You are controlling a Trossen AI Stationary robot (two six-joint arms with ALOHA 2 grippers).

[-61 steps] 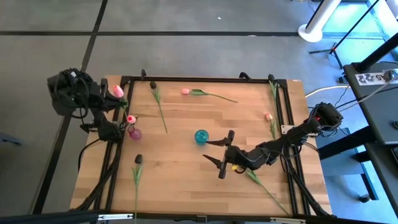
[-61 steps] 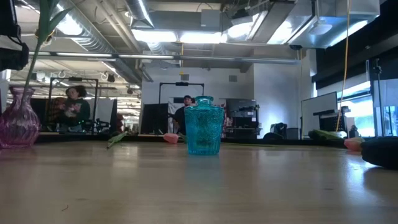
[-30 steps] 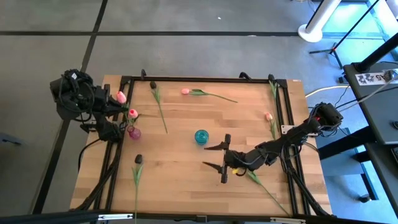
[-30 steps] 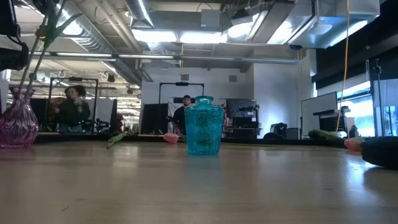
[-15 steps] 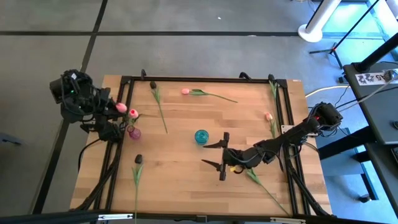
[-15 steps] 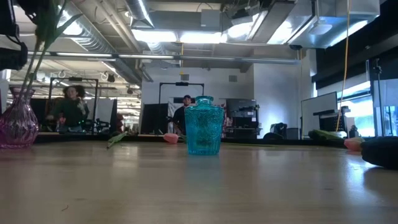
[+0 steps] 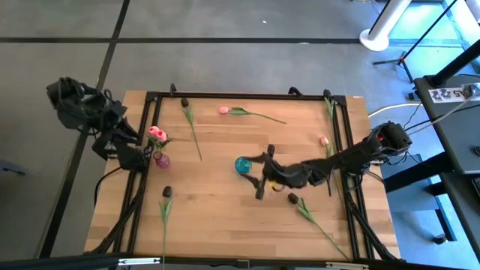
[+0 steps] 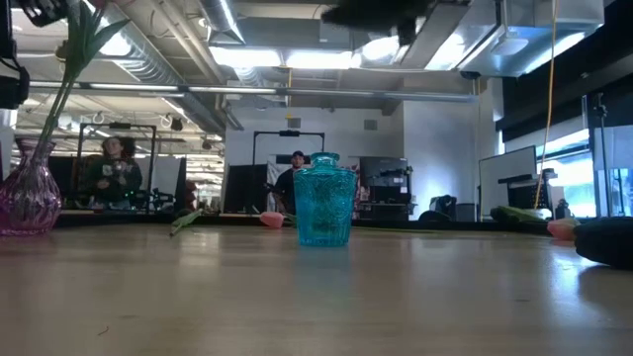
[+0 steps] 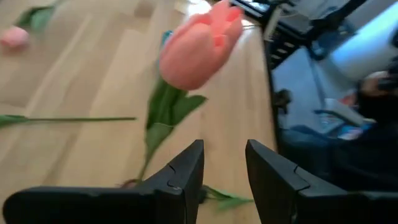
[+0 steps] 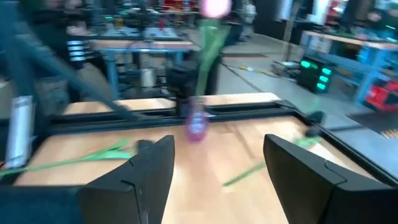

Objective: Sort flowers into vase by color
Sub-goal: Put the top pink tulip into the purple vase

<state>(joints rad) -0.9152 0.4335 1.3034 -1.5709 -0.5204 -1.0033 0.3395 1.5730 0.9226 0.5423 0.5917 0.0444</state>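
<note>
My right gripper open, empty, well above the height of teal vase; nearest dark tulip lies behind it, stem running diagonally. Left gripper open, far off.

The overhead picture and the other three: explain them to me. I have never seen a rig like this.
This is a robot with two dark arms at a wooden table. One picture looks straight down, one looks level across the tabletop, and two come from cameras on the arms' wrists. The left hand, open and empty, is off the table's left edge, near the pink vase that holds pink tulips. The right hand, also open and empty, is held high, above the level of the teal vase. More flowers lie on the wood, such as a dark tulip and a loose pink tulip.
</note>
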